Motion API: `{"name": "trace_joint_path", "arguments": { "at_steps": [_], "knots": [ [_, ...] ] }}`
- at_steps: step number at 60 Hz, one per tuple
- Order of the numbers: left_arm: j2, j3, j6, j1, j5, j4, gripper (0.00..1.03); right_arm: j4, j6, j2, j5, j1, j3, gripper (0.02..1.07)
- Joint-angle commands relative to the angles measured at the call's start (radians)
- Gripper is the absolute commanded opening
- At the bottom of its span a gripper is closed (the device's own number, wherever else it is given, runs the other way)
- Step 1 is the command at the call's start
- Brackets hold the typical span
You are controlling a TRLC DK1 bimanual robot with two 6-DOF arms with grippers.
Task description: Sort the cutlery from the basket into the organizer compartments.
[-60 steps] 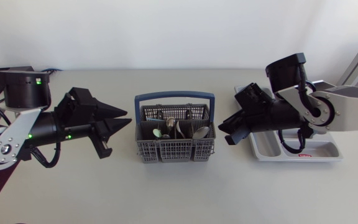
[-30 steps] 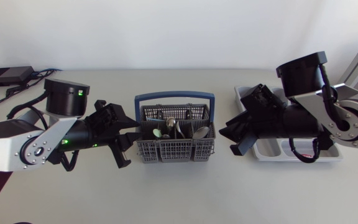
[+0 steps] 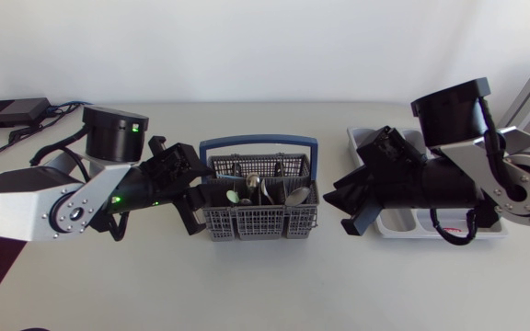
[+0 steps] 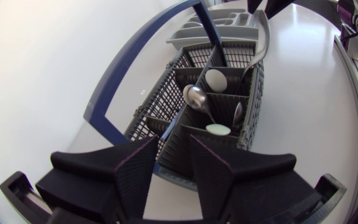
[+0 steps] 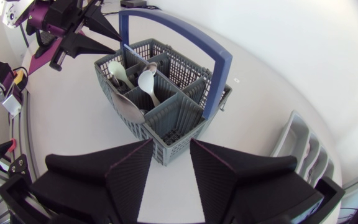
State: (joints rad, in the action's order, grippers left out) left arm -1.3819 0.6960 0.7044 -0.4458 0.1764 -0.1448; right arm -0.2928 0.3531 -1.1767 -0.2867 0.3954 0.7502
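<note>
Centrally on the table, a grey mesh basket (image 3: 260, 198) with a blue handle (image 3: 259, 144) arched over it is seen, and all places below are given from it. Inside its compartments the cutlery (image 3: 263, 190) is held: several spoons stand bowl-up, one spoon (image 4: 197, 96) leaning against a divider near the middle, and a pale one (image 5: 146, 81) is seen beside a darker one in the right wrist view. No piece is seen outside the basket. At the basket's left end the left gripper (image 3: 201, 198) is placed, its fingers spread apart and nothing held between them. In the left wrist view this gripper (image 4: 174, 149) is seen with the basket's near end wall just ahead of and below its tips; whether the wall is touched cannot be told. To the right of the basket the right gripper (image 3: 339, 207) is found, also spread wide and holding nothing, with a strip of bare table left between its tips and the basket's right end. In the right wrist view the same gripper (image 5: 169, 149) is pointed at the basket's near corner. Further right of the basket, partly covered by the right arm, the grey organizer (image 3: 486, 225) is laid flat; its long compartments (image 5: 303, 149) are seen beyond the basket from the left wrist, and to the right of it from the right wrist. Far to the left of the basket, at the table's back edge, a small black box (image 3: 7, 112) with cables is seen.
</note>
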Motion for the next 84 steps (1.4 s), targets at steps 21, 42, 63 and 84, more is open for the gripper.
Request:
{"name": "trace_joint_path", "arguments": {
  "at_steps": [21,42,63,84],
  "knots": [
    [-0.075,0.068,0.004,-0.008,-0.018,-0.027,0.36,-0.012,0.018,0.026,0.001,0.013,-0.038,0.49],
    [-0.121,0.092,0.009,-0.004,-0.018,-0.038,0.33,-0.008,0.021,0.023,0.001,0.011,-0.043,0.49],
    [-0.14,0.105,0.009,-0.004,-0.018,-0.039,0.15,-0.002,0.026,0.023,0.001,0.011,-0.051,0.48],
    [-0.112,0.091,0.007,-0.013,-0.02,-0.03,0.04,0.001,0.026,0.028,0.001,0.011,-0.064,0.48]
  ]
}}
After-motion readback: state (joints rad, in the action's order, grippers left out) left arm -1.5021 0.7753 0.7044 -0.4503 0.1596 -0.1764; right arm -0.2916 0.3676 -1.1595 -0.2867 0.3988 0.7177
